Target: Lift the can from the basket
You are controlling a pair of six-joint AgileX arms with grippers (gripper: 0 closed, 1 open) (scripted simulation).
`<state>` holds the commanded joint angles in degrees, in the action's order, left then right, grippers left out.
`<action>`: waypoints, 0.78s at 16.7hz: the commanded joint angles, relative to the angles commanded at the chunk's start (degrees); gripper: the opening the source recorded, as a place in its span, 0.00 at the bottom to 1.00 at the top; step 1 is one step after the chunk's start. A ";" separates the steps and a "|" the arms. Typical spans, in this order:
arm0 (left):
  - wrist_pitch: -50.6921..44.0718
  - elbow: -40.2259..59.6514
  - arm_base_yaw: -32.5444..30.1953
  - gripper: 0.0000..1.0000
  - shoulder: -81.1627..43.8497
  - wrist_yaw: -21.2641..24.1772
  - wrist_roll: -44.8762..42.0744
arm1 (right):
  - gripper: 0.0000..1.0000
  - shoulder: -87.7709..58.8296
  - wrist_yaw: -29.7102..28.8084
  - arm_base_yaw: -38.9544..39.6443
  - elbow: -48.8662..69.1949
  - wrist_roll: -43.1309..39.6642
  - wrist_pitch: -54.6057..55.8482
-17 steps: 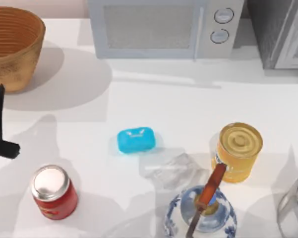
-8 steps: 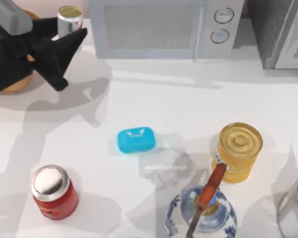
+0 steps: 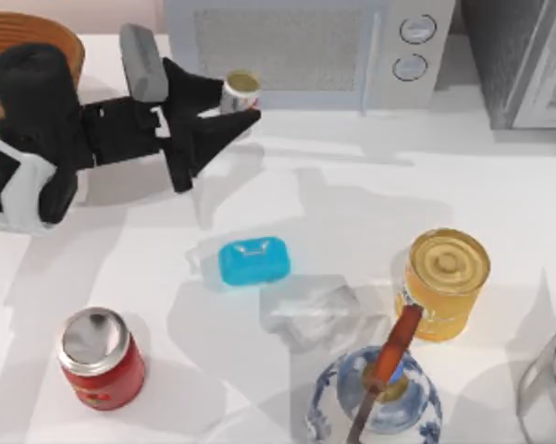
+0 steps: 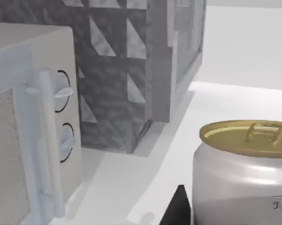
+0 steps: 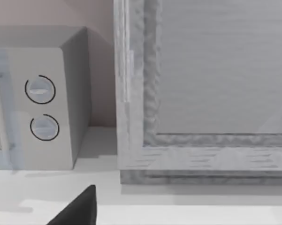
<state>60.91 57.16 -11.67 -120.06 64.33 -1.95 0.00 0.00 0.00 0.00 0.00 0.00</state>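
White tabletop [image 3: 352, 194] runs up to the microwave [image 3: 305, 51] along its far edge. You can see the left gripper [image 3: 229, 106] in front of the microwave door, its fingers pinching the can [image 3: 240, 91], which is held up clear of the basket [image 3: 23, 37]. The basket sits well to the microwave's left, behind the arm. Nearer you than the microwave lies a blue soap [image 3: 253, 261]. Whether the right jaws are spread or pressed together, you cannot tell.
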 joint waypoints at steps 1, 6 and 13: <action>2.15 2.01 -0.41 0.00 -4.20 2.25 -0.06 | 1.00 0.00 0.00 0.00 0.00 0.00 0.00; 10.38 9.72 -1.99 0.00 -20.28 10.89 -0.31 | 1.00 0.00 0.00 0.00 0.00 0.00 0.00; 13.45 12.55 -2.63 0.00 -26.31 14.17 -0.40 | 1.00 0.00 0.00 0.00 0.00 0.00 0.00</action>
<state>74.36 69.71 -14.31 -146.36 78.50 -2.35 0.00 0.00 0.00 0.00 0.00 0.00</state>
